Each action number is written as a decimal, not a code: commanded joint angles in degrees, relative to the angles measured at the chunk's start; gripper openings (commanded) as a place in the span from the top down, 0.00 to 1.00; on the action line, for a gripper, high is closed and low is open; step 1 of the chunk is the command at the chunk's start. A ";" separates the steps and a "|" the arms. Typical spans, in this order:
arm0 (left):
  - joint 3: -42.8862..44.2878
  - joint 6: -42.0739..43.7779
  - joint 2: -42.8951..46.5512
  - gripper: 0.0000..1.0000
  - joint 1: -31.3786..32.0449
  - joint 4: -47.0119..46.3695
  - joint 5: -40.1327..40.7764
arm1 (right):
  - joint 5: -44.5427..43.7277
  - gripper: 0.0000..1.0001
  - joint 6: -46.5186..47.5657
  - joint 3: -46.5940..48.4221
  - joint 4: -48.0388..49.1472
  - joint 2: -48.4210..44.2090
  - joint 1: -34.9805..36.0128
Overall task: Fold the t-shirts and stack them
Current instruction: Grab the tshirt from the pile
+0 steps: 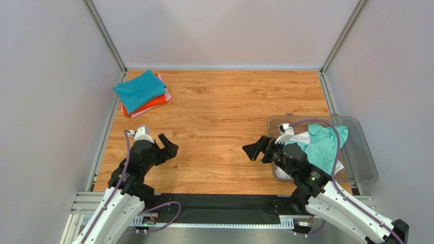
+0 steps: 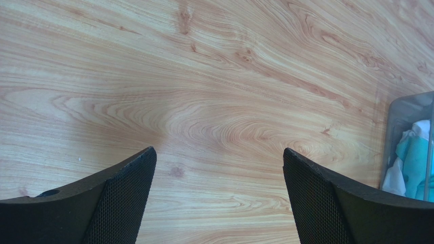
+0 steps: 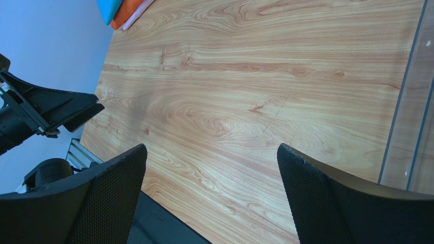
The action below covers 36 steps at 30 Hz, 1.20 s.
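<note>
A folded stack of t-shirts (image 1: 141, 93) lies at the far left of the wooden table, teal-blue on top of orange-red and pink; its corner (image 3: 118, 7) shows in the right wrist view. A crumpled mint-green t-shirt (image 1: 323, 144) and a white one (image 1: 301, 138) sit in the clear bin at the right; both show again in the left wrist view, the mint-green t-shirt (image 2: 415, 165) beside the white one (image 2: 394, 180). My left gripper (image 1: 168, 146) hovers open and empty over bare wood at the near left. My right gripper (image 1: 256, 147) stands open and empty just left of the bin.
The clear plastic bin (image 1: 364, 152) stands at the table's right edge behind the right arm. Grey walls and metal rails bound the table (image 1: 224, 112) on three sides. A black mat (image 1: 219, 206) runs along the near edge between the arm bases.
</note>
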<state>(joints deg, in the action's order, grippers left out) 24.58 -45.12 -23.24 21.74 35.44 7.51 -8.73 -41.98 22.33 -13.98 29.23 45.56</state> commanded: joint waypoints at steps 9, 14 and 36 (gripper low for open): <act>0.38 -0.14 0.48 0.00 0.15 -1.69 -1.44 | -11.11 0.00 3.31 12.18 -10.87 0.99 -0.03; 0.03 0.30 0.48 0.00 0.15 -1.95 -1.36 | -33.43 0.00 -2.04 22.92 -31.49 5.30 -0.99; -0.32 1.35 -1.01 0.00 0.15 -3.45 -1.44 | -14.13 0.00 8.49 23.91 -33.66 33.69 -58.64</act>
<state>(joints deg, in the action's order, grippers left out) 24.47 -44.69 -23.57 21.74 34.39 6.46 -25.43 -35.68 47.09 -51.00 60.34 -10.09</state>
